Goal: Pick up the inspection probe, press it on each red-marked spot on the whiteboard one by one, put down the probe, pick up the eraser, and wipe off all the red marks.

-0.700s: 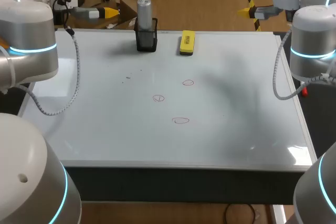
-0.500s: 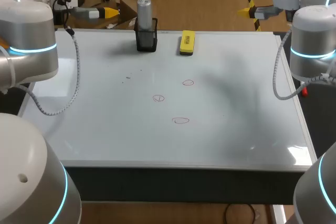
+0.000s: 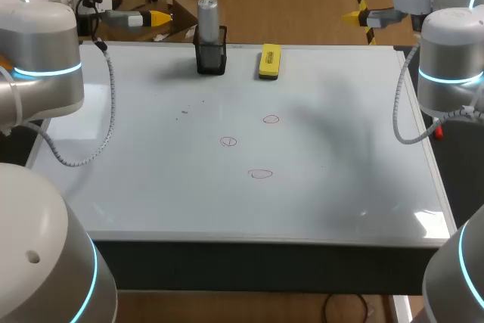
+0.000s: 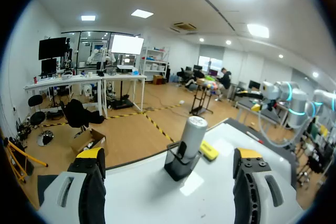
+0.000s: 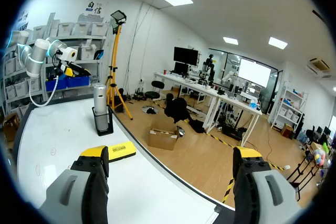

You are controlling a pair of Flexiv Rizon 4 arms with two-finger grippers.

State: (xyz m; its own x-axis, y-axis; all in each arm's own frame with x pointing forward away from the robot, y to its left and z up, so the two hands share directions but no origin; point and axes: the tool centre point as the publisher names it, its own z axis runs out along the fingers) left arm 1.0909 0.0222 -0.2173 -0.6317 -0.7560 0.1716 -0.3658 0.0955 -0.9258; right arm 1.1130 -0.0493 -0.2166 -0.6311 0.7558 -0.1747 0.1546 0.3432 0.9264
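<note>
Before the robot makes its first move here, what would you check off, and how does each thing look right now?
1. Probe standing upright in its black holder: ok.
2. Left gripper open, holding nothing: ok.
3. Right gripper open, holding nothing: ok.
4. Three red marks on the whiteboard, uncovered: ok.
5. Eraser lying beside the holder, apart from it: ok.
6. Probe's lower end: cannot tell, hidden in the holder.
</note>
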